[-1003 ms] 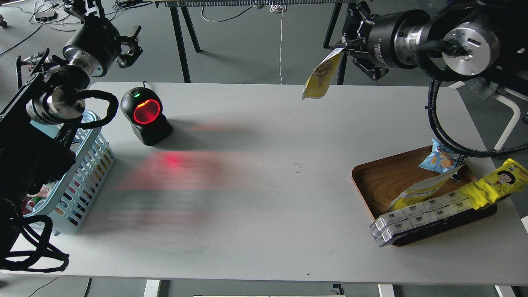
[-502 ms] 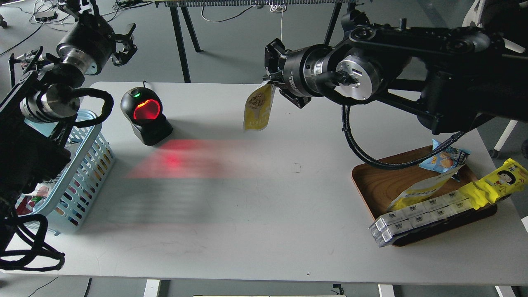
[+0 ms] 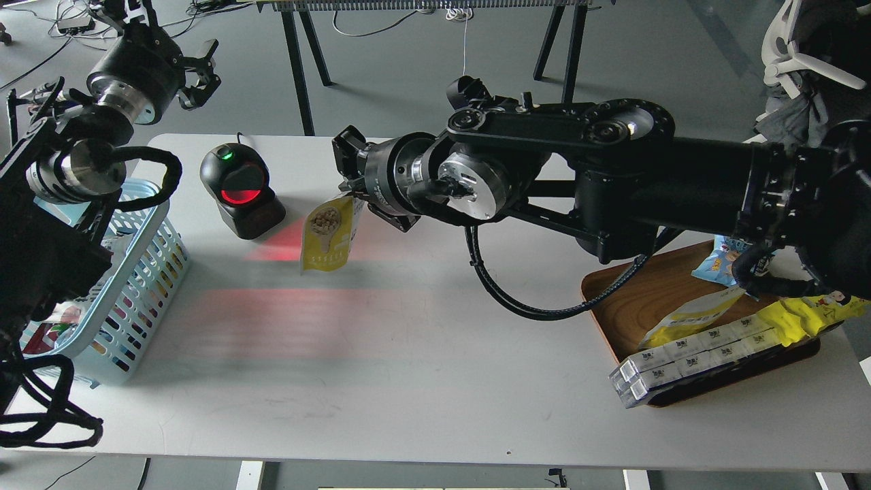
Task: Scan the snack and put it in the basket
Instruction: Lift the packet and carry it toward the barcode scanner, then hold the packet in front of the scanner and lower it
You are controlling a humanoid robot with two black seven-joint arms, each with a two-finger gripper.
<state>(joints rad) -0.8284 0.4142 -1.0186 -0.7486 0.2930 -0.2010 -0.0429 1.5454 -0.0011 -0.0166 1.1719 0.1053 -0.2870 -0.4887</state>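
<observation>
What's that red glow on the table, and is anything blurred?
Head view: the glow is red light from the scanner, spilling over the table and catching the snack held in the right gripper; the picture is sharp, with soft arm shadows.

Floor: I've got plain grey beyond the far table edge; cables trailing at top left
Table: I'm seeing a pale grey top with rounded corners; red glow spread across its left half
Stand legs: I see black, splayed, behind the table
Chair: white frame, top right
</observation>
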